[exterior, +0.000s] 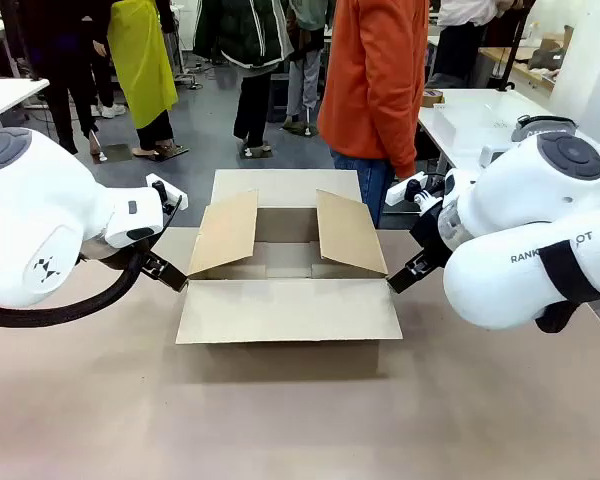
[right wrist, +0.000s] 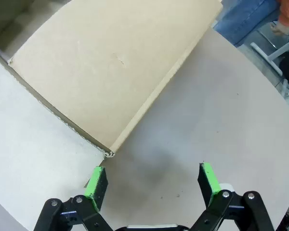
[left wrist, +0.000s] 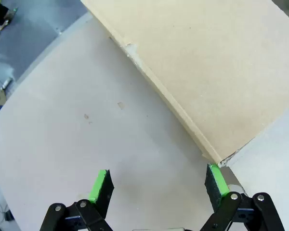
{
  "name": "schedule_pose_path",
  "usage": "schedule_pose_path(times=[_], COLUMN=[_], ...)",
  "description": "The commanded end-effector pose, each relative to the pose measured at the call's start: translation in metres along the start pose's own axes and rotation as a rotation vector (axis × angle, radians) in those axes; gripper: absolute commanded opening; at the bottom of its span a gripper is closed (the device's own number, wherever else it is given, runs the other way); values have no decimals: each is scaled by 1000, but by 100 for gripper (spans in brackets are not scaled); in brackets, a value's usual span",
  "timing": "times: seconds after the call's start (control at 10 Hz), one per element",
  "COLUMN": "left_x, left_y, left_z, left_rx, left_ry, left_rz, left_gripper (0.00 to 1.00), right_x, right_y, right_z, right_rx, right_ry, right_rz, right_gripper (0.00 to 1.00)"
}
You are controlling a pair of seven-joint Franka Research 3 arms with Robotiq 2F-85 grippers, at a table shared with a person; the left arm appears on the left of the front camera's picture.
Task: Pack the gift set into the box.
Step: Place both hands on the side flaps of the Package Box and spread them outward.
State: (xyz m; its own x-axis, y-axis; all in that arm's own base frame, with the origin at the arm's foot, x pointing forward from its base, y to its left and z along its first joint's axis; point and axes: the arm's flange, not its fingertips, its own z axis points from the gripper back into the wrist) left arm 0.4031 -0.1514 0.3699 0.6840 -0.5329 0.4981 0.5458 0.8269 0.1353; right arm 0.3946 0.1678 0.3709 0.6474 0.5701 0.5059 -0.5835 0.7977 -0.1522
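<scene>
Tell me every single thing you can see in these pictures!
cardboard box: one, brown, middle of the table, all four flaps open
table: one, pale beige, under the box
person: one, orange top and blue jeans, standing at the far side behind the box
other people: several, dark and yellow clothes, farther back on the grey floor
white tables: two, background, far left and far right
left arm: one, white, left of the box
right arm: one, white, right of the box
left fingers: two, black with green pads, open, by a flap corner
right fingers: two, black with green pads, open, by a flap corner
</scene>
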Motion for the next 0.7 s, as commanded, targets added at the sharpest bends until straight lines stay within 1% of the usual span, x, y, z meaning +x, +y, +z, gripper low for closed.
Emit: schedule_pose_path(times=[0.0,0.6], left_x=[0,0], left_y=[0,0], left_z=[0,0], left_rx=[0,0], left_ry=[-1,-1], left_rz=[0,0], left_gripper=[100,100], right_x=[0,0], right_y=[0,0], right_z=[0,0], right_rx=[0,0], right_ry=[0,0], right_rz=[0,0], right_gripper=[100,100])
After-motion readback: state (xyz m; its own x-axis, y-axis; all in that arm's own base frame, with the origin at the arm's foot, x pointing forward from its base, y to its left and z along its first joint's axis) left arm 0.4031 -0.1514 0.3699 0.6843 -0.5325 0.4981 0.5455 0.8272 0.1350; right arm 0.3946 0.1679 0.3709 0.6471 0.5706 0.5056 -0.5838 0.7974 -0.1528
